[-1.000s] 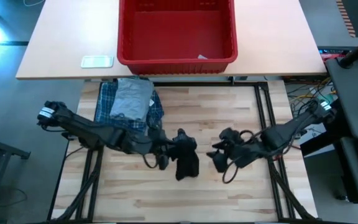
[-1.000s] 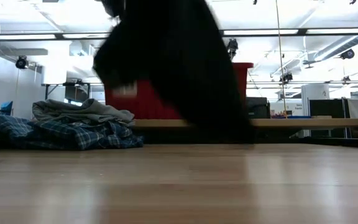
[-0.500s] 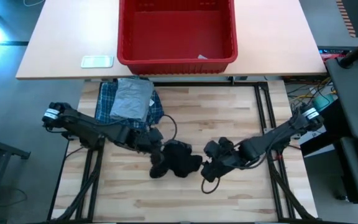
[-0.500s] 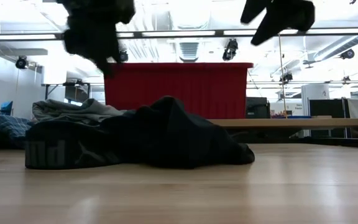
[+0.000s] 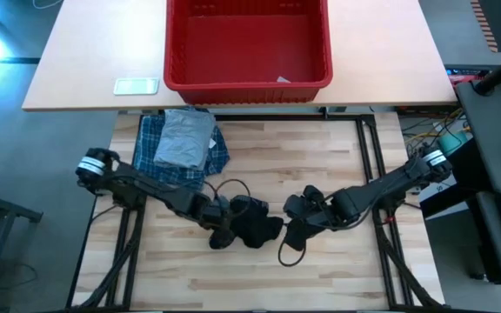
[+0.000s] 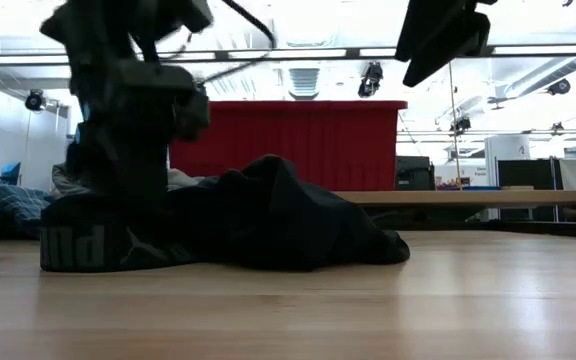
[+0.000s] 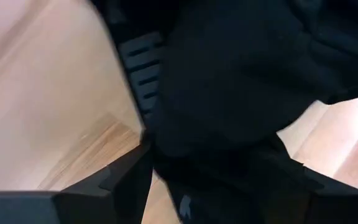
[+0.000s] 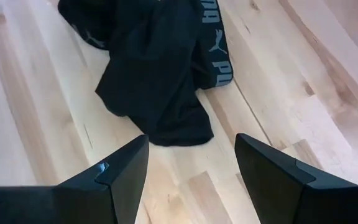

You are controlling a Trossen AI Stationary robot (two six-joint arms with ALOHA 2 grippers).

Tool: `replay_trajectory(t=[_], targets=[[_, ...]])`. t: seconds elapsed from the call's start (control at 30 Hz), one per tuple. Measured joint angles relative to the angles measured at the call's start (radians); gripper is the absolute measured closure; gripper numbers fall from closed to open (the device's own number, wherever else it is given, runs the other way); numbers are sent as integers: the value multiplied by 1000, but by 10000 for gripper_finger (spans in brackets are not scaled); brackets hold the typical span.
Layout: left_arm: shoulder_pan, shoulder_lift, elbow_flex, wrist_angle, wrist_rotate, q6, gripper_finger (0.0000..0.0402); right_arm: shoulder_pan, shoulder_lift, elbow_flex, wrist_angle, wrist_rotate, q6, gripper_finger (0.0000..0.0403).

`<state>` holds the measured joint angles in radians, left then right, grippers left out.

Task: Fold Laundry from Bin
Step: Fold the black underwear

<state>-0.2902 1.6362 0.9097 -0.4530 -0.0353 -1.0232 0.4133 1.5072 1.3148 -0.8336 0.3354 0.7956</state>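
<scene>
From above, the left claw (image 5: 222,228) sits down at the 9 o'clock edge of the small black crumpled garment (image 5: 255,222) in the middle of the pale wooden table (image 5: 320,165), fingers spread and gripping nothing; a second ago it held that garment in the air. The right claw (image 5: 296,228), released too, has swung in close at 3 o'clock. The red rectangular plastic bin (image 5: 248,45) at 12 o'clock looks emptied, and the blue-and-white plaid shirt (image 5: 150,148) under the light grey T-shirt (image 5: 185,139) lies stacked at 10 o'clock, so only this piece seems left to fold.

At table height the garment lies slumped flat, no longer dangling.

The right wrist view shows its grey-lettered black waistband (image 8: 216,43) and open fingers (image 8: 120,171).
</scene>
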Motion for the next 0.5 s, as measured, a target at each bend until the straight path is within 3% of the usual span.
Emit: replay_trajectory(t=[0.3,0.5], targets=[[-126,43,239,-261,23,99,172,1,-39,0,-102,-3,16,170],[-255,45,207,-239,16,61,173,0,-45,0,-110,-3,1,170]])
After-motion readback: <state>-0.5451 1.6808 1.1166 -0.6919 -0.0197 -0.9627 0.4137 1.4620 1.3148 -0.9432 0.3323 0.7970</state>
